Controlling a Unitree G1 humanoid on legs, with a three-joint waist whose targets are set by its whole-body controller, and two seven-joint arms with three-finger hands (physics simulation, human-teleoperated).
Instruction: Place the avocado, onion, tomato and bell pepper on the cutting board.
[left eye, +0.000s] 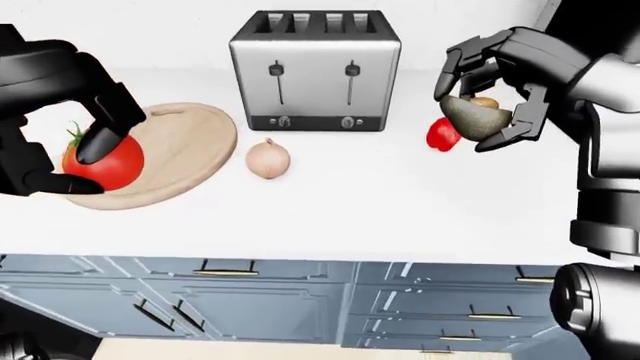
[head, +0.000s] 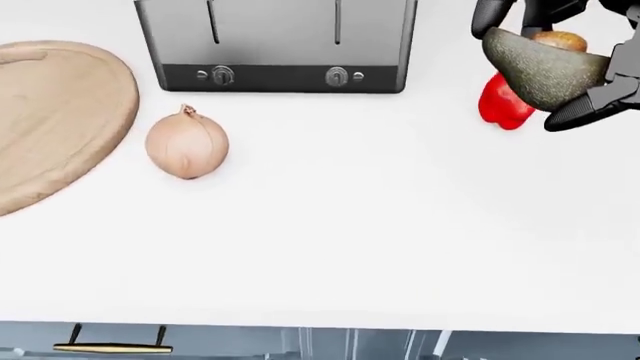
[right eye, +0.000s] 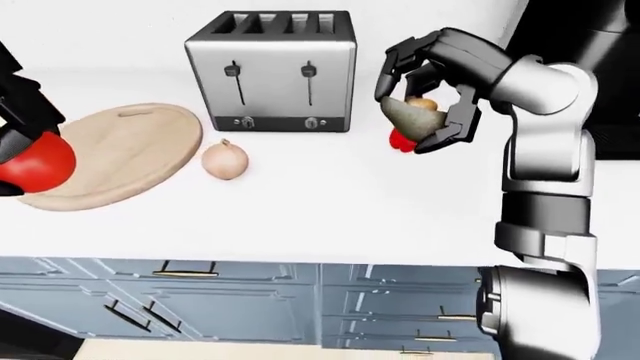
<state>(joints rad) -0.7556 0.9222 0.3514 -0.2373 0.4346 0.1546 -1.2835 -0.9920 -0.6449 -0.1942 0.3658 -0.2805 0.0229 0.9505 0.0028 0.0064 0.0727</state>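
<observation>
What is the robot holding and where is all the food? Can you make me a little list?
left hand: shut on the tomato, over the cutting board's left part
right hand: shut on the avocado, a cut half with its pit showing, held above the counter
onion: on the white counter, just right of the cutting board, not on it
bell pepper: red, on the counter, partly hidden behind the avocado
toaster: silver, above the onion
</observation>
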